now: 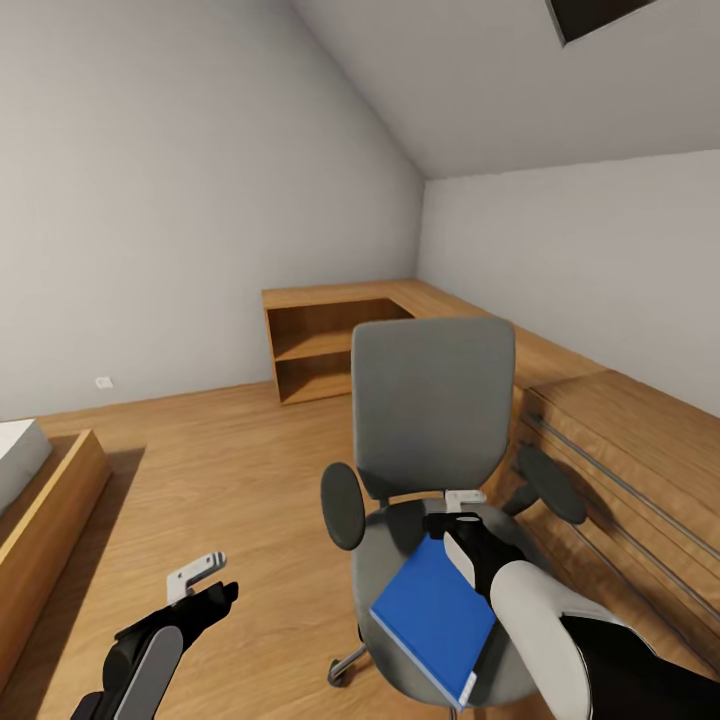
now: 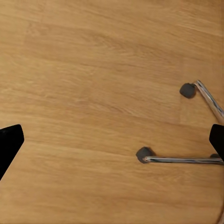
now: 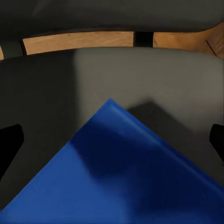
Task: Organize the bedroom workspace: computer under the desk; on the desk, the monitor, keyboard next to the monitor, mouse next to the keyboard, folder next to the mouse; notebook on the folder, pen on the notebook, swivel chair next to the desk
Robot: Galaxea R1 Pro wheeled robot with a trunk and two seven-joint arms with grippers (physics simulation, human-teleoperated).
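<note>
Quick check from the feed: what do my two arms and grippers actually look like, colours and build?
In the head view both arms wear black joint housings with pale grey-white shell panels. The left gripper is black with a light grey, flat bracket-like fingertip piece on top. The right gripper is likewise black with a small white piece at its tip, behind it a rounded white forearm shell. In the wrist views the fingers show as plain black. No cables or markings visible.

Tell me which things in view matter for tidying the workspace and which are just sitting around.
Part of the job:
- flat bright blue folder, lying on the seat
- grey padded swivel chair with black armrests
- right gripper, above the folder, open

Just lying about:
- low wooden shelf unit in the corner
- wooden bed frame near the left arm
- dark-framed skylight
</note>
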